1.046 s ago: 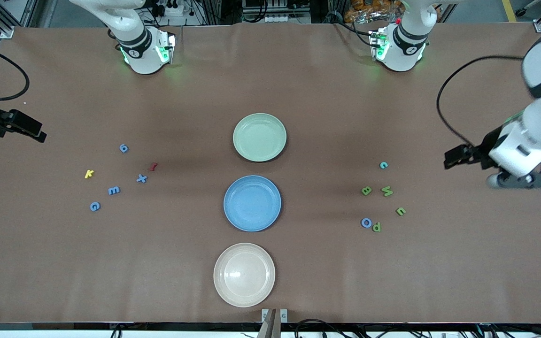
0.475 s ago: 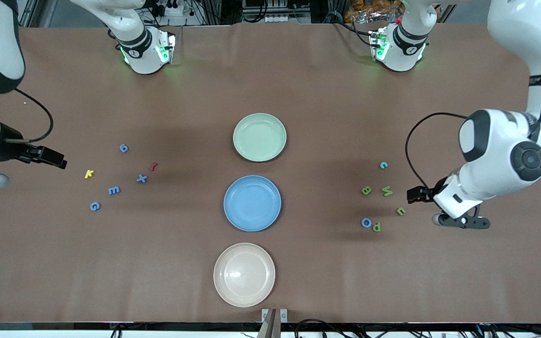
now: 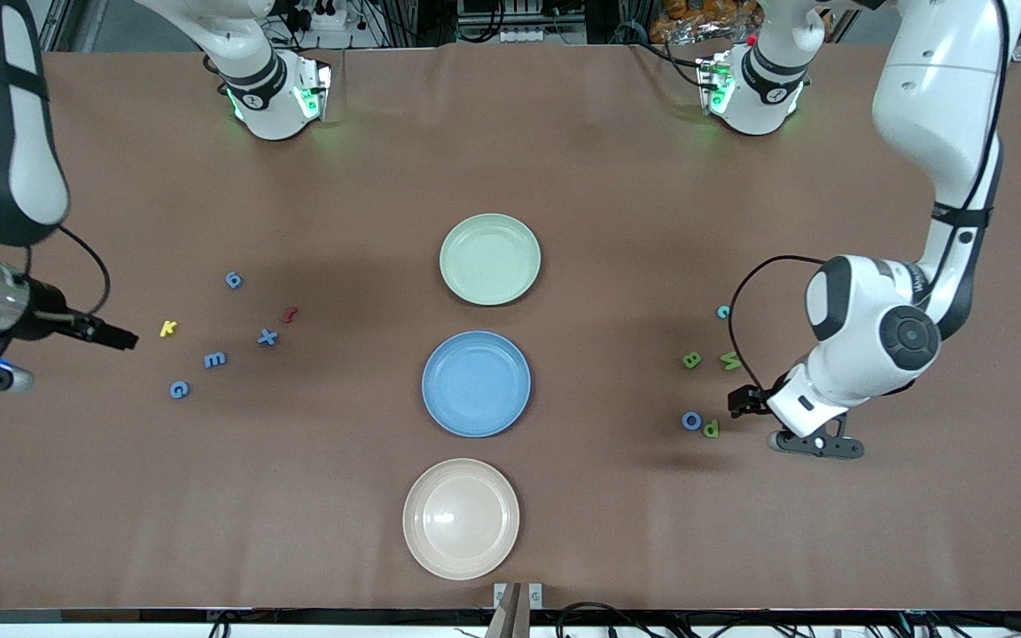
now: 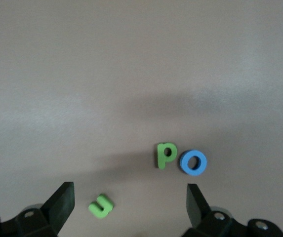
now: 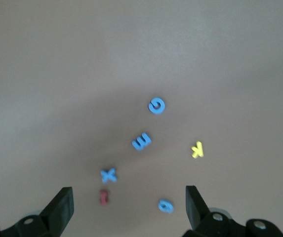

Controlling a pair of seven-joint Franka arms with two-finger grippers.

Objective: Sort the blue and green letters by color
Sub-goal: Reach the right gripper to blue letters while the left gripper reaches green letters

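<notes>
Blue letters 6 (image 3: 234, 280), X (image 3: 268, 337), E (image 3: 214, 360) and G (image 3: 179, 389) lie toward the right arm's end. Green B (image 3: 691, 360), M (image 3: 728, 360) and P (image 3: 711, 429) lie with a blue O (image 3: 691, 421) toward the left arm's end. My left gripper (image 3: 745, 403) is open over the green u (image 4: 101, 206), which lies between its fingers; P (image 4: 166, 155) and O (image 4: 194, 162) lie just past them. My right gripper (image 3: 112, 337) is open and empty high above the table; X (image 5: 108, 175) and 6 (image 5: 165, 205) show near its fingers.
A green plate (image 3: 490, 259), a blue plate (image 3: 476, 383) and a beige plate (image 3: 461, 518) stand in a row at mid-table, all empty. A small dark-red letter (image 3: 289, 314) lies by the X. A teal c (image 3: 723, 312) lies near the M.
Both arms have swung in from the table's ends. The left gripper has come over the u and hides it in the front view. The right gripper has come lower but is still high above the table.
</notes>
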